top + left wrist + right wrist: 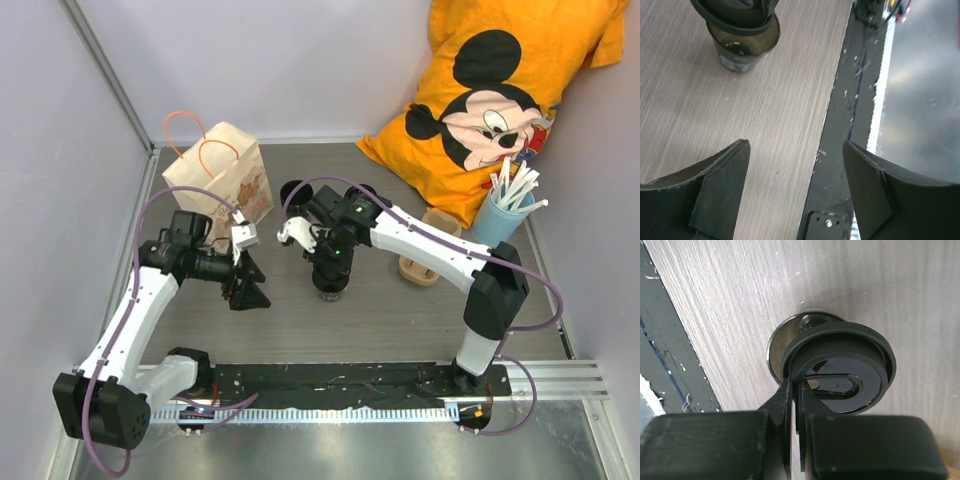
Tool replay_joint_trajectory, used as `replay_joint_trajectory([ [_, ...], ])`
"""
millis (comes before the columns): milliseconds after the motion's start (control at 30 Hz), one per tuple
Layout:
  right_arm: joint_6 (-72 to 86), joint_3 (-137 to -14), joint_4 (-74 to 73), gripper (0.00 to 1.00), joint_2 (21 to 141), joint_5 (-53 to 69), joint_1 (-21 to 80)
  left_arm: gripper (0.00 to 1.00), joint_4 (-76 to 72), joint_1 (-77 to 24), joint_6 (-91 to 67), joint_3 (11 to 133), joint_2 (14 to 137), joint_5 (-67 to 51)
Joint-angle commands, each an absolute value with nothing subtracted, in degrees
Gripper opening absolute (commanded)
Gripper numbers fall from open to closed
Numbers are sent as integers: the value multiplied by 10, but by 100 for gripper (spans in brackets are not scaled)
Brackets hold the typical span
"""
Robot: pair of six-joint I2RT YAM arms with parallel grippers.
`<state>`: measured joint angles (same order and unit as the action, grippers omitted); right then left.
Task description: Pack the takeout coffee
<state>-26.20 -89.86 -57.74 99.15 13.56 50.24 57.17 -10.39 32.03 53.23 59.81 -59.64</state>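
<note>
The takeout coffee cup stands upright on the table, small, black and open-topped. Its black lid hangs just above the cup's rim and is shifted a little to one side of it. My right gripper is shut on the lid's edge. In the left wrist view the cup sits ahead with the lid over it. My left gripper is open with only bare table between its fingers, and it hovers left of the cup, with its fingers pointing mostly sideways toward the cup.
A brown paper bag with orange handles stands at the back left. A beige pulp carrier and a light blue cup of white straws are at the right, in front of an orange cushion. A black rail runs along the near edge.
</note>
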Motion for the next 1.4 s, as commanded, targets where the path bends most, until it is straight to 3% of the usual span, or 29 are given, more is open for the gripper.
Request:
replay_joint_trajectory([
  [0,-245,-925,-600,1,998,113,517,77,633,-105,424,534,565,-570],
  [467,-249,-1012,-678,1,1055,81,550,71,620,-105,400,527,539,-563],
  [1367,-258,-998,-699,2,1080,45,583,68,607,-105,377,522,512,-561],
])
